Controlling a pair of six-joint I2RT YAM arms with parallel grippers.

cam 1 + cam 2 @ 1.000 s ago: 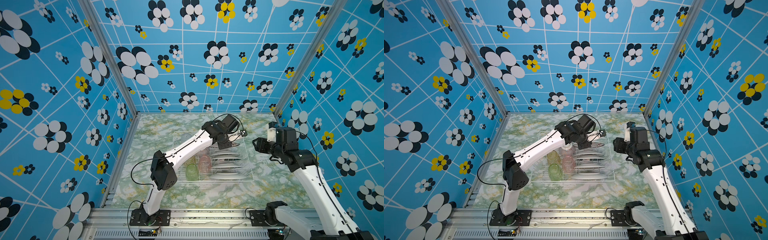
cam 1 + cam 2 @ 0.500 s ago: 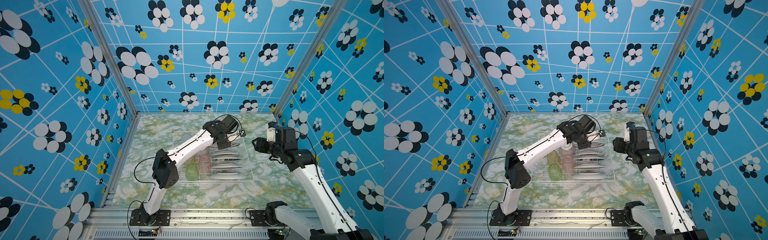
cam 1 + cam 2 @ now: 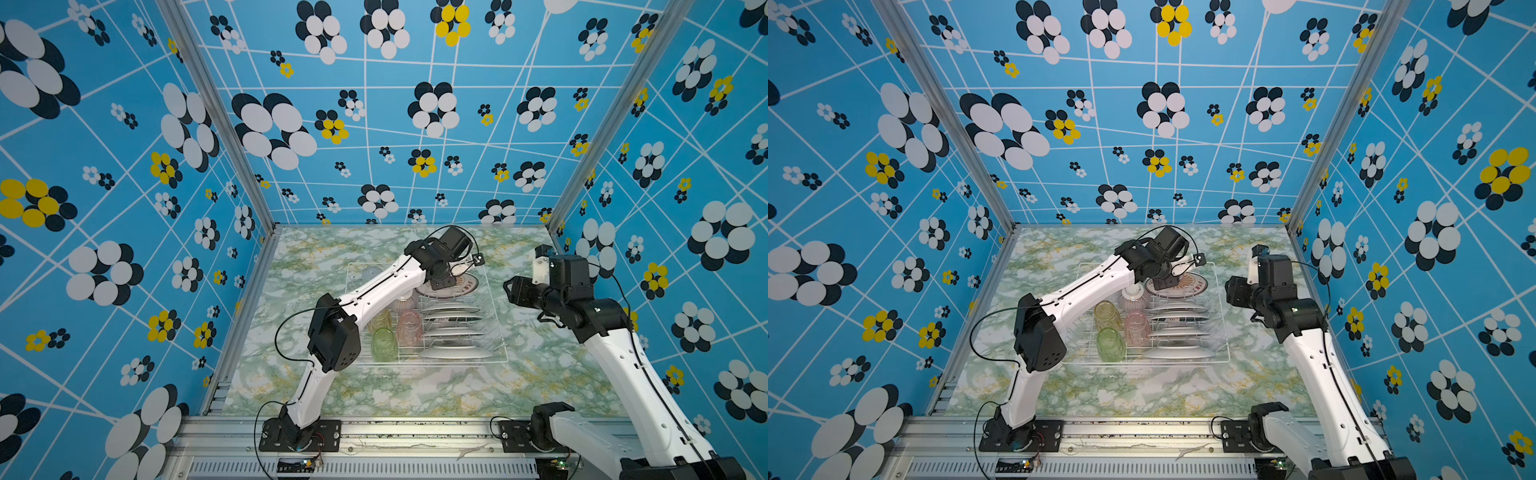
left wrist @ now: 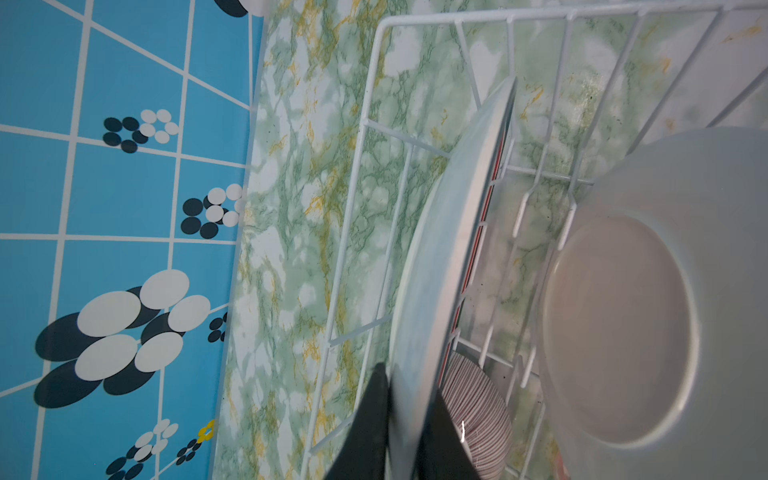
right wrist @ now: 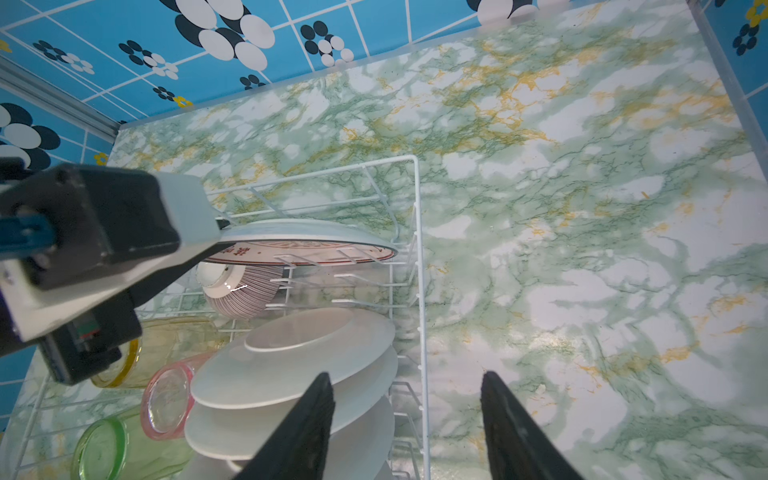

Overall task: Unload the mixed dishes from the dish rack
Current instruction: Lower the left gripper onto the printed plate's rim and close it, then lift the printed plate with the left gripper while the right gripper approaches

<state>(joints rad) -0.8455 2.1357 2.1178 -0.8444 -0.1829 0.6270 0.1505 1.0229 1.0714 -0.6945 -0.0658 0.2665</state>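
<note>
At the far end of the dish rack (image 3: 436, 363), my left gripper (image 4: 405, 436) is clamped on the rim of a printed plate (image 3: 459, 286). In the left wrist view one black finger (image 4: 368, 424) presses its pale back and the other presses its printed face. The plate is tilted, with its red-brown print turned up toward both top views. It lies within the rack's outline, but I cannot tell whether its lower edge touches the wires.

Nearer to me, a row of white plates (image 3: 451, 332) stands on edge in the prong slots, one behind another, filling the right half of the rack. On the left half, a striped bowl (image 3: 1133, 297) rests just beside the held plate with its white foot showing upward. Three tumblers lie tilted close together in front of it. The amber tumbler (image 3: 1106, 313) is next to the bowl, the pink tumbler (image 3: 1137, 328) is against the plate row, and the green tumbler (image 3: 1111, 345) is nearest the front rim. I see nothing inside any of them.

My right gripper (image 5: 407, 432) hangs beside the rack's right rim, above the marble-patterned tabletop (image 3: 415, 390). Its jaws are spread wide with nothing between them. From its wrist camera I look down along the plate row, with the rack's right wall running between the two fingertips.
</note>
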